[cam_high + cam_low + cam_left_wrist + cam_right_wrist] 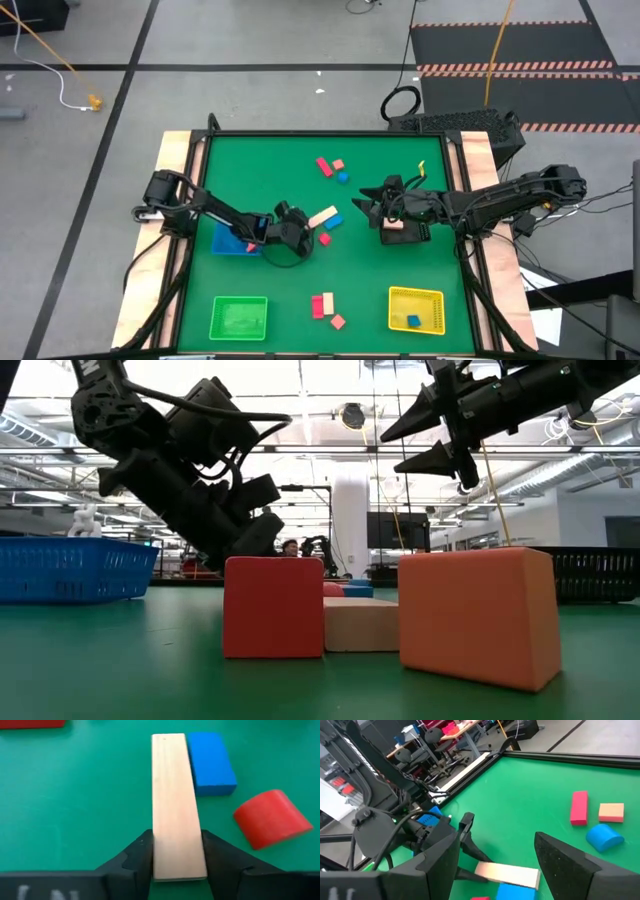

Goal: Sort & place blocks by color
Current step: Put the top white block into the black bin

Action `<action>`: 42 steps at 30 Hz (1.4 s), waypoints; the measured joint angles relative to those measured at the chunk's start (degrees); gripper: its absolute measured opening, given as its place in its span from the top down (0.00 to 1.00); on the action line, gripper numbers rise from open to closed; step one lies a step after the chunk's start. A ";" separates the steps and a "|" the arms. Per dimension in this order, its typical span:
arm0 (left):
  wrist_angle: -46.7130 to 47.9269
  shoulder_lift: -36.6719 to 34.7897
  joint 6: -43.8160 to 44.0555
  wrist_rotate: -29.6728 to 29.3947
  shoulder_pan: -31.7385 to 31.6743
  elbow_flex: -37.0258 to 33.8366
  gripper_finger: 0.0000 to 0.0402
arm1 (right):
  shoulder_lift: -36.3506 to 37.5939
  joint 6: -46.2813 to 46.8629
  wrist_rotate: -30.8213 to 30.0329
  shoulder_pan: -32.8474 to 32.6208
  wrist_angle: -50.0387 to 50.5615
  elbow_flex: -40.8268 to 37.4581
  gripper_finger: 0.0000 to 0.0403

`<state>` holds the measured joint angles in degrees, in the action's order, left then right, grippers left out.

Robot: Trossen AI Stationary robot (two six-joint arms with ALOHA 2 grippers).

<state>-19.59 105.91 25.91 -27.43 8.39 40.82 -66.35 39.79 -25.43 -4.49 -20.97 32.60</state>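
Blocks are mid-sort, and the step in hand is the pickup of the cream bar [176, 795]. It lies flat on the green table [270, 170] just off centre toward 12 o'clock. The left gripper [177, 837] has its fingers closed against both long sides of the bar's near end, but the bar isn't lifted yet. The next move probably calls for a straight lift, since a blue block [211, 762] lies right alongside and a red half-round [270, 817] sits close by.

The right gripper [497, 840] hangs wide open and empty at 3 o'clock.

Head count from the high view:
- red: three, at 12 o'clock [324, 166], near centre and at 6 o'clock [317, 306]
- blue: three, one already in the yellow tray [434, 297] at 5 o'clock
- cream: two
- salmon: three, at 12 o'clock [338, 164], at 6 o'clock [338, 322] and under the right gripper [393, 226]
- trays: four, with the blue tray [228, 240] at 9 o'clock and the green tray [238, 318] at 7 o'clock

A pinkish bit also shows in the blue tray, too hidden to call.
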 joint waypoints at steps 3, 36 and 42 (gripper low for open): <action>0.00 0.00 -0.58 -0.29 -0.48 0.00 0.67 | 0.00 0.02 0.21 -0.15 -0.46 0.00 0.39; -7.89 -12.35 -27.47 -0.03 0.46 -0.09 0.67 | -1.44 28.27 9.14 3.88 1.29 0.00 0.39; -14.20 -12.37 -32.05 0.02 1.39 -0.07 0.67 | -5.08 29.67 10.61 3.72 -2.70 0.00 0.39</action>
<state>-33.80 93.54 -6.14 -27.42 9.78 40.75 -71.42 69.46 -14.82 -0.78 -23.67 32.60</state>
